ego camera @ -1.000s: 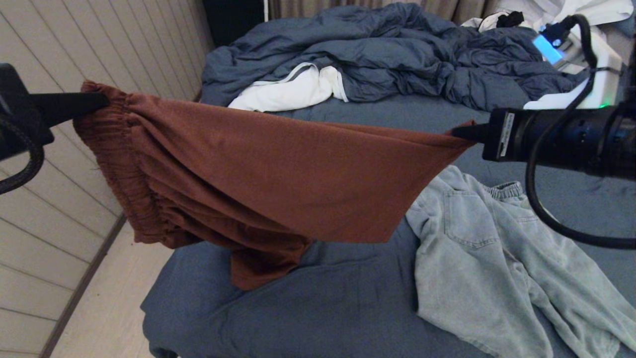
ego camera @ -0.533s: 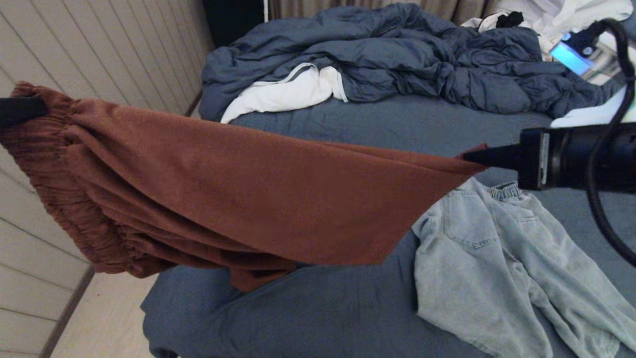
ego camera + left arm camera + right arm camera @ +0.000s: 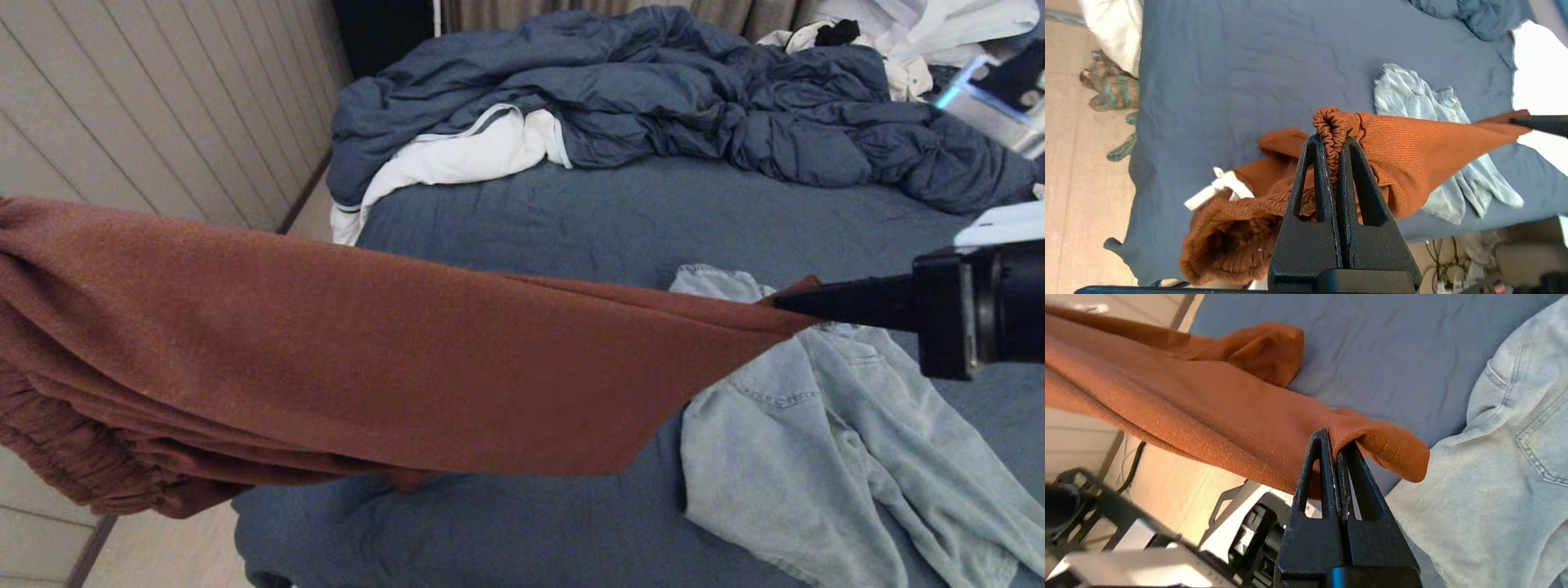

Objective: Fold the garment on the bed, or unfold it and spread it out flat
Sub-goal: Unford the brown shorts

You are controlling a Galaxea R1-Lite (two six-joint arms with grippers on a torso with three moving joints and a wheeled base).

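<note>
— Two corners, is that all you hold?

— Yes. My left end effector [image 3: 1336, 141] is clamped shut on the gathered waistband of the rust shorts [image 3: 367, 359]; my right end effector [image 3: 796, 300] pinches a hem corner. They hang stretched in the air above the bed [image 3: 571, 220].

— What might fail?

— The ribbed knit is soft and could slip from the thin tips if I pull wider. The slack lower leg may land bunched, or overlap the pale denim shorts [image 3: 824, 457] beside it.
</note>
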